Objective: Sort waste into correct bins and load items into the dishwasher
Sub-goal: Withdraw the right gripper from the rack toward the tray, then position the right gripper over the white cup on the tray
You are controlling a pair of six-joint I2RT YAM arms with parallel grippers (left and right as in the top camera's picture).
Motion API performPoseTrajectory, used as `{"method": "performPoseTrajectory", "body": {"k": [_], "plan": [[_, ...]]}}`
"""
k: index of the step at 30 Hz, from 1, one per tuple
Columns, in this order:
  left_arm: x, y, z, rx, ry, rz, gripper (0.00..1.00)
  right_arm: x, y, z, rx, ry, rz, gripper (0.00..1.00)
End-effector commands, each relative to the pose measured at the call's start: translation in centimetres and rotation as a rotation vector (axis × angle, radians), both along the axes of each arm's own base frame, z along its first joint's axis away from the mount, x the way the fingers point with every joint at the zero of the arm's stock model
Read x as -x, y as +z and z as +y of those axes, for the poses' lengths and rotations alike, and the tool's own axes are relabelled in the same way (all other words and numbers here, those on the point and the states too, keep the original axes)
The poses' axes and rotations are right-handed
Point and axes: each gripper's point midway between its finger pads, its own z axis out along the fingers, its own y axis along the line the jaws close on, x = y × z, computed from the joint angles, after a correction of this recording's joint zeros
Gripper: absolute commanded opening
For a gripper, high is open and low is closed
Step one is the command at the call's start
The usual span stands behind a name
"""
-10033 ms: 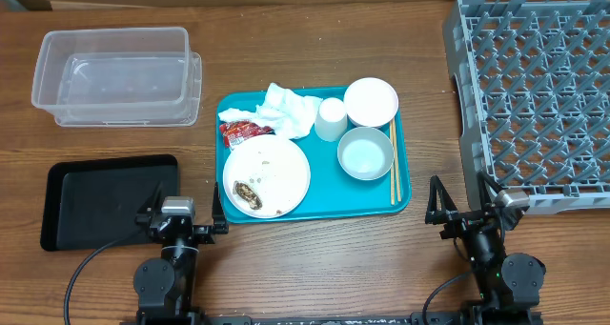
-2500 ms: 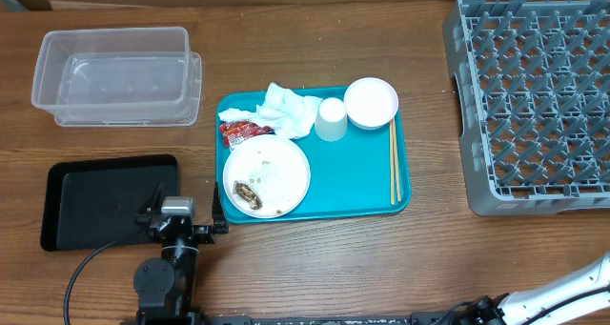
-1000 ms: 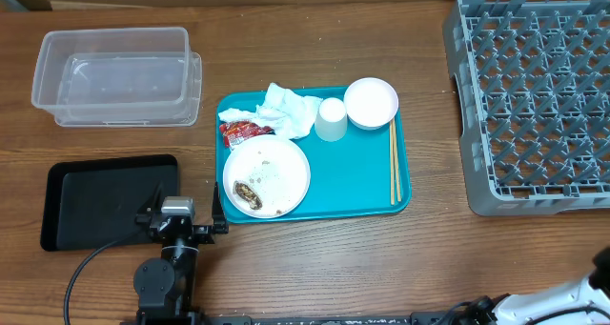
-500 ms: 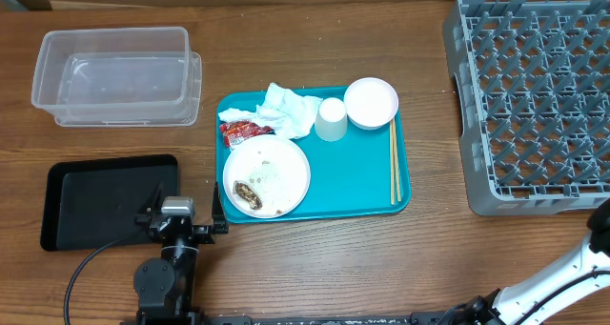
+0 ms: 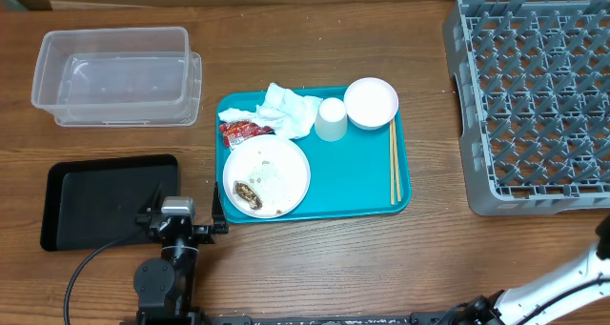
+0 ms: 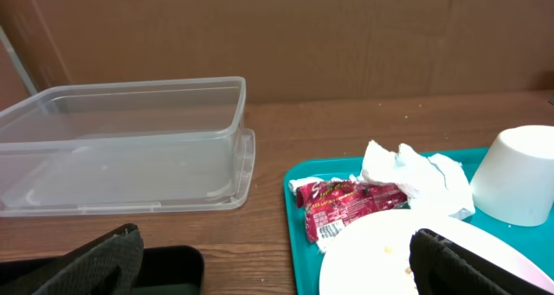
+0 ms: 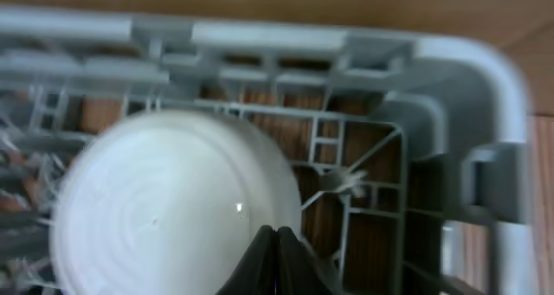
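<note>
Beside a corner of the grey plastic lattice dish rack (image 7: 260, 35), a small white round bowl (image 7: 164, 200) is right by the shut jaws of the right hand (image 7: 277, 236).

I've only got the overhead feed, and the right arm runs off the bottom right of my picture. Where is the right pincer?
Observer: On the right wrist view, the right pincer is at a rounded corner of the grey dish rack.
Operator: Is anything there with it?
Observer: Yes, a white bowl fills the left of that view, in front of the rack's corner cells.
Operator: Is the bowl gripped?
Observer: The jaws are shut, with the tips right at the bowl's edge. I cannot tell whether the rim is pinched between them.
</note>
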Motion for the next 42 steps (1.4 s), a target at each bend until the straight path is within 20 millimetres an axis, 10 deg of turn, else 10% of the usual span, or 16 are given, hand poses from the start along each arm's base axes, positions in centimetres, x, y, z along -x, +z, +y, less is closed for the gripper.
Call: {"method": "performPoseTrajectory", "body": {"k": [1,6,11,17,26,29,42], "plan": [[0.0,0.0,0.3,0.006,0.017,-0.005,1.00,-1.6,10.2,1.9,0.062,0.023,-0.283,0.13],[0.0,0.0,0.4,0.006,0.017,-0.005,1.00,-6.4,18.7,12.4,-0.183,0.461,-0.673,0.29],[0.0,0.0,0.4,0.006,0.017,-0.005,1.00,-8.1,22.3,25.7,-0.467,0.887,-0.799,0.31],[0.0,0.0,0.3,0.006,0.017,-0.005,1.00,-9.1,15.7,40.0,-0.524,1.190,-0.352,0.64],[0.0,0.0,0.3,0.006,0.017,-0.005,1.00,-10.8,7.9,53.5,-0.158,1.302,0.181,0.70],[0.0,0.0,0.4,0.006,0.017,-0.005,1.00,-12.0,6.1,56.4,-0.081,1.337,0.213,0.75],[0.0,0.0,0.3,0.006,0.017,-0.005,1.00,-13.3,-3.7,58.1,-0.212,1.252,0.345,0.60]]}}
